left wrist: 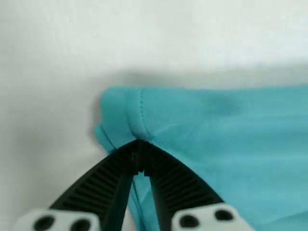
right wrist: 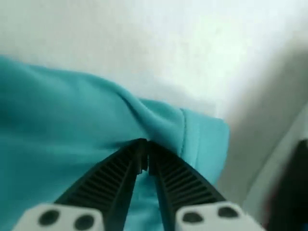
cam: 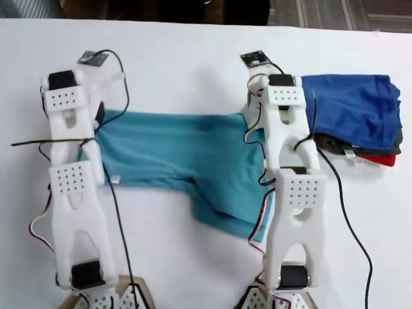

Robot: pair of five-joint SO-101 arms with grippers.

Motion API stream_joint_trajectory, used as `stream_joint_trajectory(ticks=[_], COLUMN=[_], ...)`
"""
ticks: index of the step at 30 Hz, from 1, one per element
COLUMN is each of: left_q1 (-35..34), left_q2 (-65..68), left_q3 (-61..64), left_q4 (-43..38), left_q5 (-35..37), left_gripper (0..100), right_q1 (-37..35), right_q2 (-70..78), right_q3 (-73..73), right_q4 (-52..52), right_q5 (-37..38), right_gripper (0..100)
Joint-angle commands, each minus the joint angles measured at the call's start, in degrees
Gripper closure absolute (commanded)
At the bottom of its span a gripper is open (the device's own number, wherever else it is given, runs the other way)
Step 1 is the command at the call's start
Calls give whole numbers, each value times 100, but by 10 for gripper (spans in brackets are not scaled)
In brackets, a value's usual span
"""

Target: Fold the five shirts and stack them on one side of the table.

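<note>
Teal fabric shirt [cam: 187, 151] lies spread mid-frame on the white desk [cam: 193, 58], pinched at both ends.
Left claw [left wrist: 139, 144] grips one hem corner, right claw [right wrist: 143, 143] the other; folded blue shirt stack [cam: 351, 109] sits upper right.

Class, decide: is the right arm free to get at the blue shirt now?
Probably not yet: the right claw is shut on the teal shirt, though the blue shirt lies close by, unblocked.

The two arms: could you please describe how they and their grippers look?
The left arm and right arm are white plastic shells with perforated panels, black motors at the joints, and black and red cables. The left gripper and right gripper have black ribbed jaws on white mounts with round holes.
</note>
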Motion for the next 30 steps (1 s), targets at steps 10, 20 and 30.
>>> stream_joint_trajectory(ticks=[10, 20, 30], left_q1=[281, 360, 352], left_q2=[-2822, -5565, -8114], left_q3=[2431, 6343, 10299], left_q4=[105, -1020, -2769], left_q5=[35, -149, -132], left_gripper=[972, 972, 972], right_q1=[110, -136, -629], right_q2=[-1130, -2308, -4716], right_q3=[-299, 158, 4325], right_q4=[743, 1068, -787], right_q5=[-26, 0, 0], right_gripper=[979, 978, 978])
